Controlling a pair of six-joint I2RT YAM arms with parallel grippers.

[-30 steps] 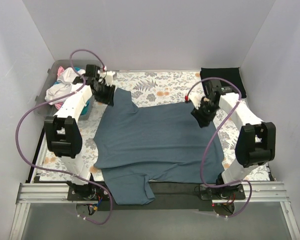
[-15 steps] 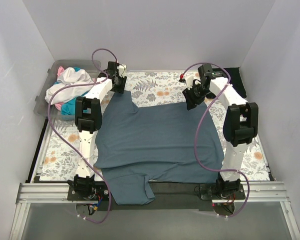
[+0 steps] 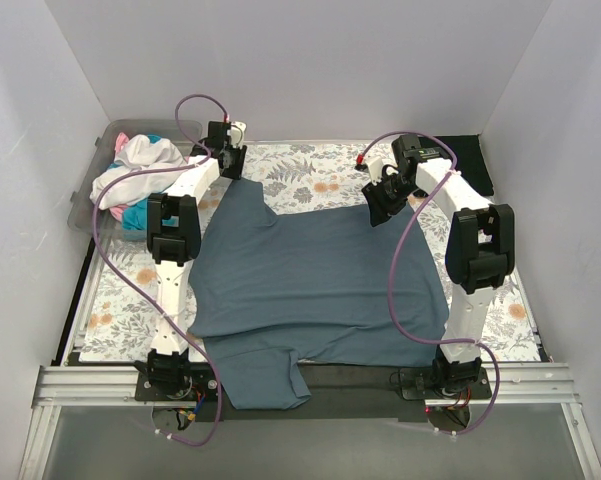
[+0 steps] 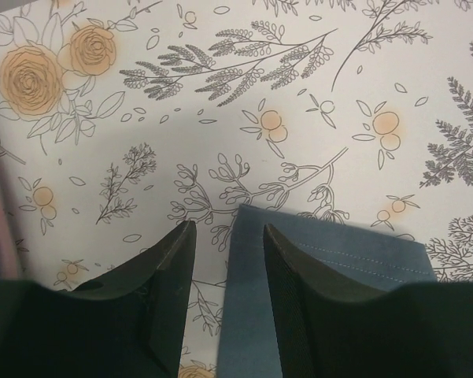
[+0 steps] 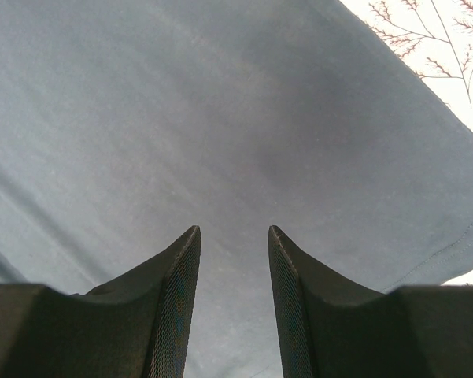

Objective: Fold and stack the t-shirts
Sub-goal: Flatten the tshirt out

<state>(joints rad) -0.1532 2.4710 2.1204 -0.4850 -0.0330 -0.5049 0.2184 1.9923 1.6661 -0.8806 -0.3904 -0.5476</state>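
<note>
A large slate blue-grey t-shirt point(image 3: 320, 270) lies spread flat on the floral cloth, with one sleeve hanging over the near edge. My left gripper point(image 3: 228, 165) hovers at its far-left sleeve, open. In the left wrist view the sleeve's hemmed corner point(image 4: 330, 252) lies below and between the open fingers of my left gripper point(image 4: 230, 228). My right gripper point(image 3: 378, 208) is over the shirt's far-right edge. In the right wrist view it point(image 5: 234, 230) stands open over smooth blue-grey cloth point(image 5: 220, 118). A folded black t-shirt point(image 3: 477, 165) rests at the far right.
A clear bin point(image 3: 92, 185) at the far left holds crumpled white point(image 3: 145, 155), teal point(image 3: 135, 215) and pink point(image 3: 121, 142) shirts. The floral table cloth point(image 3: 310, 170) shows bare beyond the shirt. White walls close in the sides and back.
Both arms have stretched toward the far side. The left gripper moved to the sleeve's far corner, and the right gripper moved farther and leftward along the shirt's edge.
</note>
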